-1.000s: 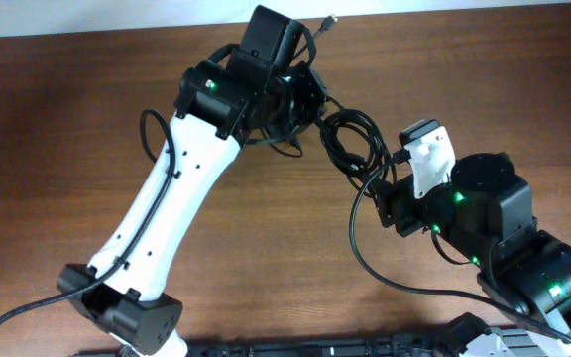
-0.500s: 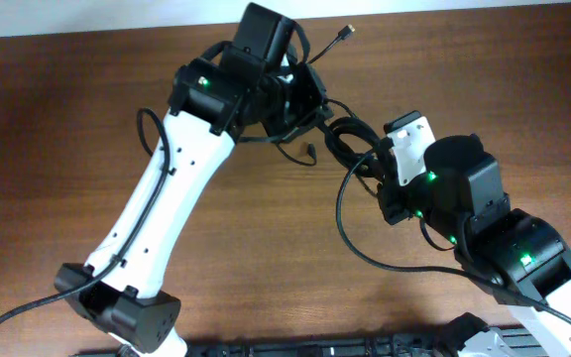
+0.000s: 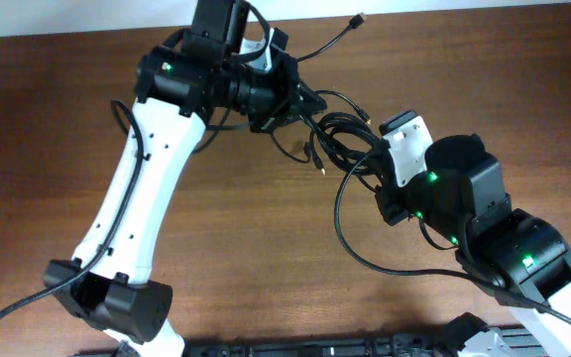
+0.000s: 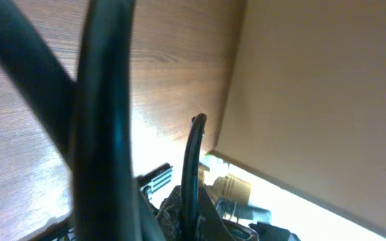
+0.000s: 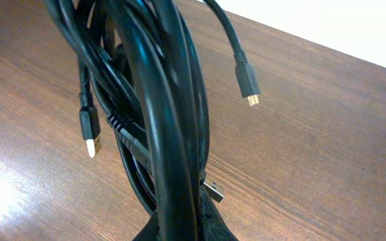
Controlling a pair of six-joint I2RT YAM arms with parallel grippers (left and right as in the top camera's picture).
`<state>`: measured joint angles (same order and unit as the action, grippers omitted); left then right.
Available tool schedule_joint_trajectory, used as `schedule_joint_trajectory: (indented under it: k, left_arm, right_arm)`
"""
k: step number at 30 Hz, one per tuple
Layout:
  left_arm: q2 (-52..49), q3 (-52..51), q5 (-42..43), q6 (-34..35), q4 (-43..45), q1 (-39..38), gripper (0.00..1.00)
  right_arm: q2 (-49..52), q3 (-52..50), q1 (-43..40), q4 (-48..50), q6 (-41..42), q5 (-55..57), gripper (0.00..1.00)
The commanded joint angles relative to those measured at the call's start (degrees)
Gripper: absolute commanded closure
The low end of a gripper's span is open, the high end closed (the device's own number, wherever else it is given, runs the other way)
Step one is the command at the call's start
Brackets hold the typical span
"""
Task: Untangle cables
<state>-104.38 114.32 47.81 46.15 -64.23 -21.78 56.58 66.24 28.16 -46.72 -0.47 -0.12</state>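
Note:
The cables (image 3: 340, 131) are thin black cords stretched in a loose bundle between my two grippers, above the brown table (image 3: 48, 119). My left gripper (image 3: 300, 99) is shut on one cable (image 4: 193, 167) at the bundle's left end. My right gripper (image 3: 375, 151) is shut on a thick loop of the cables (image 5: 159, 100) at the right end. Loose plug ends (image 5: 249, 82) hang free from the bundle, another plug (image 5: 91, 137) on its left. One cable end (image 3: 359, 18) pokes out toward the far table edge. The left wrist view is crossed on its left side by a blurred black cord (image 4: 106, 120).
The table's far edge (image 3: 464, 12) runs along the top with a white surface beyond. My right arm's own thick wire (image 3: 350, 243) loops out to the left of that arm. A black rail (image 3: 315, 347) lies along the near edge.
The right gripper moved in and shut on the cable bundle. The left gripper turned and rose a little, with the bundle still between the two grippers.

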Motion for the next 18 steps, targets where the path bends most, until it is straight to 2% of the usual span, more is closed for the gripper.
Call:
schedule_joint_trajectory:
  k: [1, 9, 10, 13, 15, 18]
  left_arm:
    - [0.6, 0.9, 8.0, -6.1, 0.3, 3.6, 0.94]
    - [0.6, 0.9, 9.7, -8.5, 0.1, 7.3, 0.89]
    - [0.6, 0.9, 8.9, -8.5, 0.1, 7.5, 0.81]
    - [0.6, 0.9, 4.4, -8.5, 0.1, 7.6, 0.33]
    - [0.6, 0.9, 2.2, -8.5, 0.0, 7.5, 0.10]
    - [0.6, 0.9, -1.5, -8.5, -1.9, 7.5, 0.05]
  right_arm:
    - [-0.2, 0.1, 0.0, -2.2, -3.8, 3.4, 0.96]
    - [-0.2, 0.1, 0.0, -2.4, -4.2, 3.4, 0.96]
    - [-0.2, 0.1, 0.0, -2.4, -4.2, 3.3, 0.96]
    - [-0.2, 0.1, 0.0, -2.4, -4.2, 3.3, 0.96]
    - [-0.2, 0.1, 0.0, -2.3, -3.5, 3.4, 0.96]
    - [-0.2, 0.1, -0.1, -2.0, 0.8, 3.4, 0.96]
